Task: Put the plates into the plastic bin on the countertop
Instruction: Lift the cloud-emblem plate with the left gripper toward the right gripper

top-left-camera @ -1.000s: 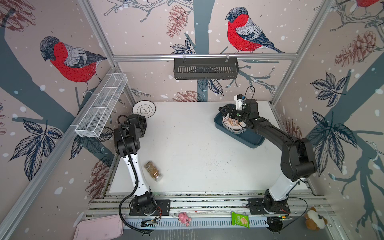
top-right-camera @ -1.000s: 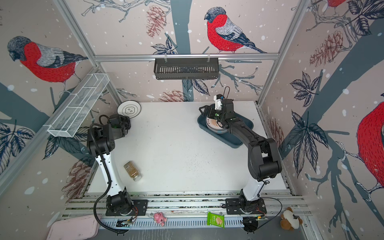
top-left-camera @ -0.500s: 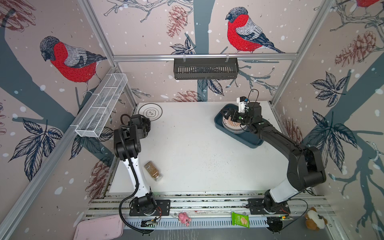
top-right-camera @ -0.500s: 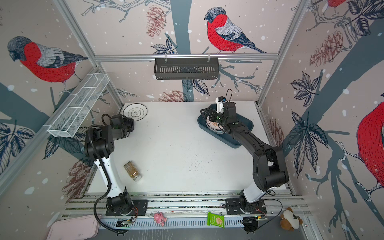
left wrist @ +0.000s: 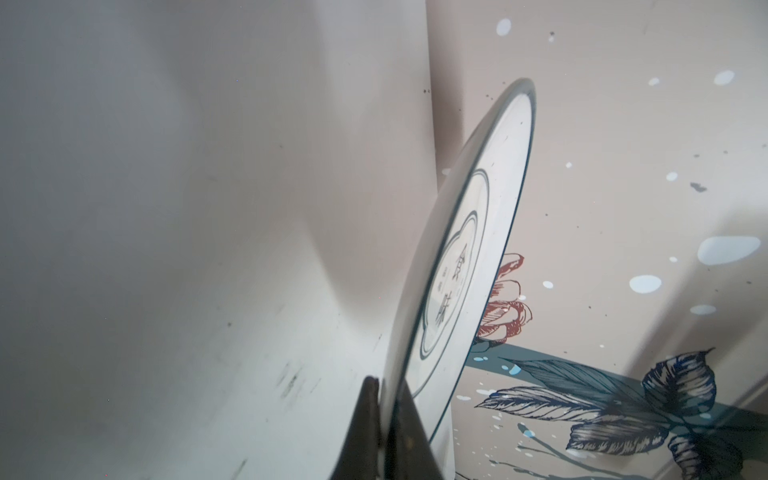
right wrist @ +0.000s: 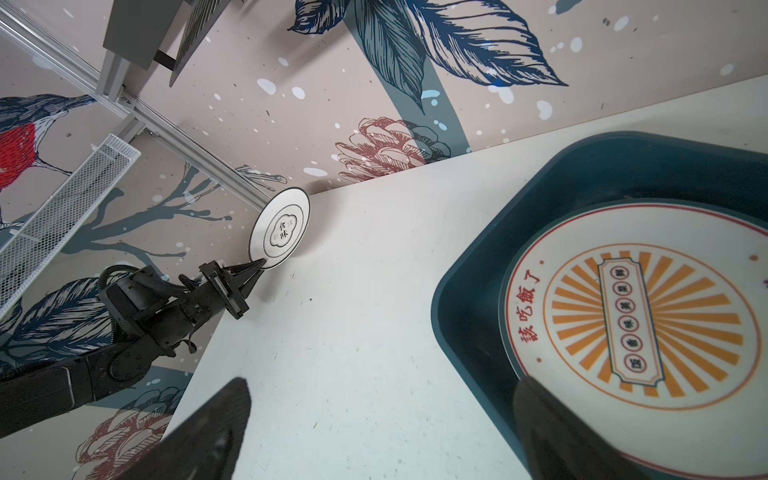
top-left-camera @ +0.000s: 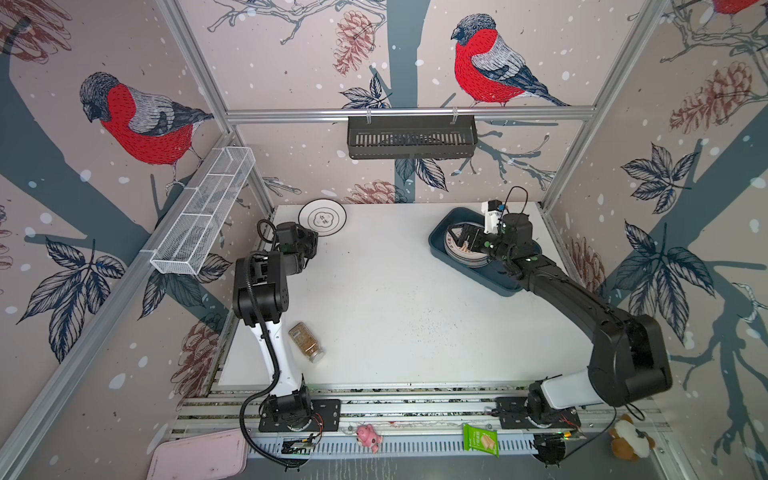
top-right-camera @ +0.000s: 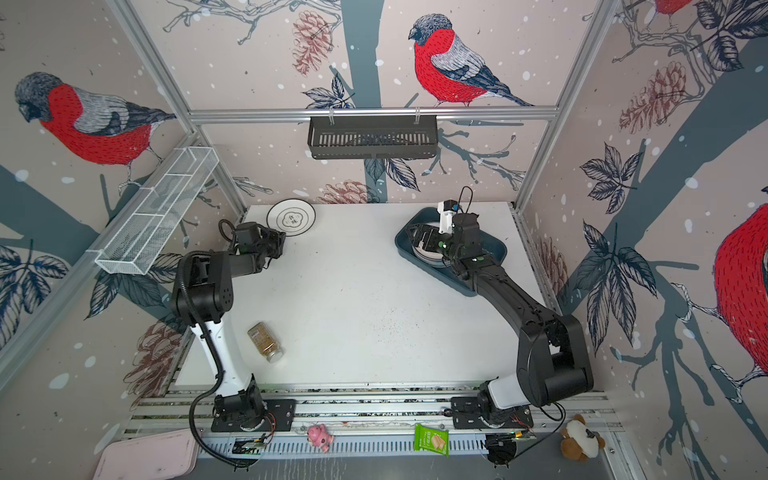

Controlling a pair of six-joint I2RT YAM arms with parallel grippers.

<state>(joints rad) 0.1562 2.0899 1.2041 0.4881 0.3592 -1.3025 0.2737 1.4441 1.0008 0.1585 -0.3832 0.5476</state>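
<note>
One plate (right wrist: 280,227), white with a thin dark rim line and a cloud-outline centre, is outside the plastic bin (right wrist: 465,307). It is at the desk's (top-left-camera: 395,311) far left corner, tipped up on edge. The left gripper (right wrist: 259,262) is clamped on its near rim. The other plates are stacked inside the bin, which sits at the far right of the desk. The right gripper (top-left-camera: 463,239) hovers over that stack with its jaws spread wide and holding nothing.

The plate looks like glazed ceramic or melamine, so it is probably stiff, smooth and slippery. If it is ceramic it would also chip easily. The rim is the only place a thin pinch can bite, and a grip there leaves the plate's whole weight hanging off one edge. It may swing or slip, so a slow carry and a low release onto the stack seem wise.

Two dark characters inside the cloud outline appear to read 食味. The top plate of the stack (right wrist: 636,307) has an orange sunburst and red characters along its rim, seemingly 該吃飯了. The small circled characters in its centre panel are too fine to read.
</note>
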